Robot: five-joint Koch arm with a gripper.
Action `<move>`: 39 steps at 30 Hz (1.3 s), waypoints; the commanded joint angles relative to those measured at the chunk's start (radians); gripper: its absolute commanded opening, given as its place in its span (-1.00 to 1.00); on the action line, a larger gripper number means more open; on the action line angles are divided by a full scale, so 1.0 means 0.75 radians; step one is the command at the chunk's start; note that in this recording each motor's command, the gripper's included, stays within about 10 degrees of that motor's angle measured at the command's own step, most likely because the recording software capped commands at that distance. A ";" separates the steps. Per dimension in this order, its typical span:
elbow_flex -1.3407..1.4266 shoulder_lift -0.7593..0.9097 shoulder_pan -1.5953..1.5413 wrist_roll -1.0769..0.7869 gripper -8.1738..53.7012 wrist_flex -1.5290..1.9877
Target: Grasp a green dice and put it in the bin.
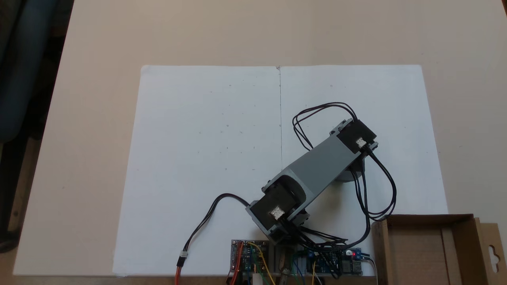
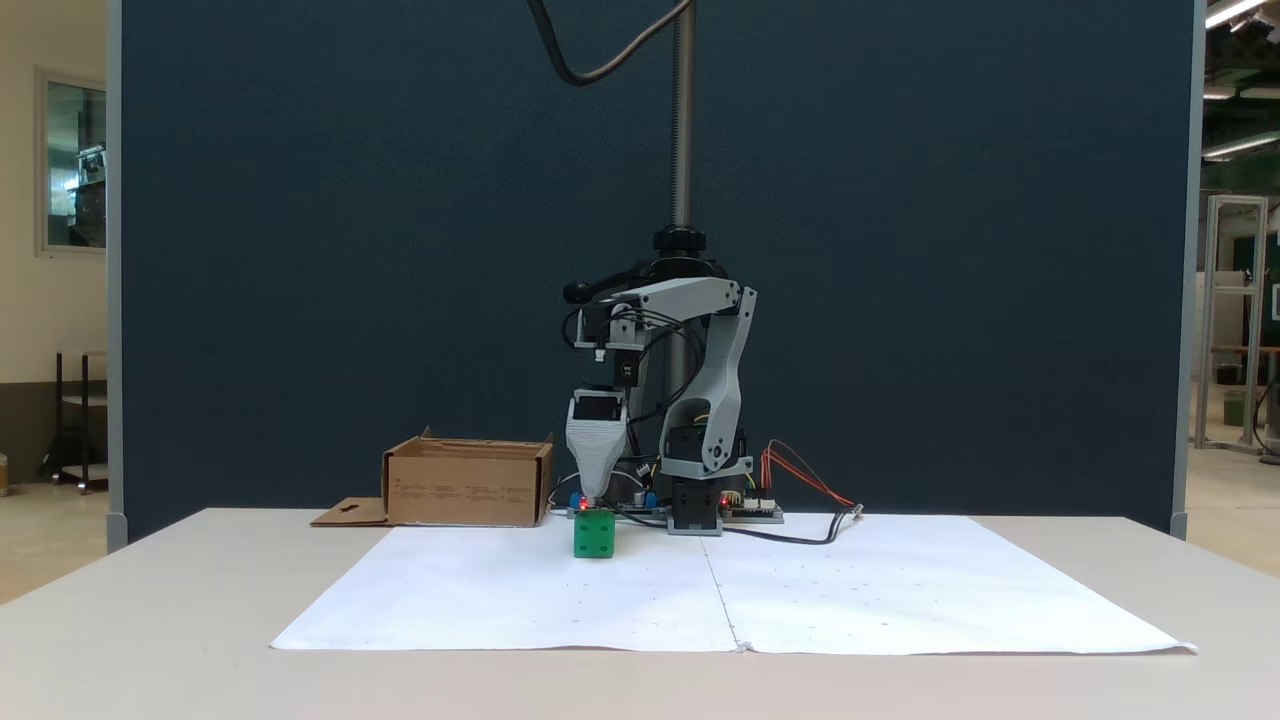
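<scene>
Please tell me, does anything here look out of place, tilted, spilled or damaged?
Nothing stands out. The green dice sits flat on the white paper, directly under the gripper. The bin stands upright beside the arm's base, its flap lying on the table. Nothing looks spilled or broken.

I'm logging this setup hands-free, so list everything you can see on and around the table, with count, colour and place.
green dice: one, bright green, on the white paper directly under the gripper, right of the box in the front fixed view.
bin: one, brown cardboard, open top, flap with hanger hole, on the table beside the paper near the arm's base.
white paper: two sheets side by side, covering the table's middle.
table: one, beige.
circuit boards: two, with coloured wires, at the arm's base.
backdrop panel: one, dark blue, behind the table.
arm: one, grey with black motors and cables.
gripper: one, grey, pointing down at the dice; jaw state unclear.
</scene>
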 commanded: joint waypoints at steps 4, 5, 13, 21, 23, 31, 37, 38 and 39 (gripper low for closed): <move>0.006 0.022 0.049 0.074 0.69 -0.018; 0.012 0.022 0.055 0.072 0.69 -0.018; 0.082 0.025 0.061 0.070 0.69 -0.020; 0.096 0.025 0.061 0.070 0.69 -0.055; 0.098 0.022 0.061 0.070 0.68 -0.072; 0.129 0.006 0.061 0.067 0.68 -0.137; 0.198 0.006 0.059 0.065 0.68 -0.221; 0.207 0.004 0.059 0.063 0.68 -0.233; 0.209 0.004 0.059 0.063 0.68 -0.235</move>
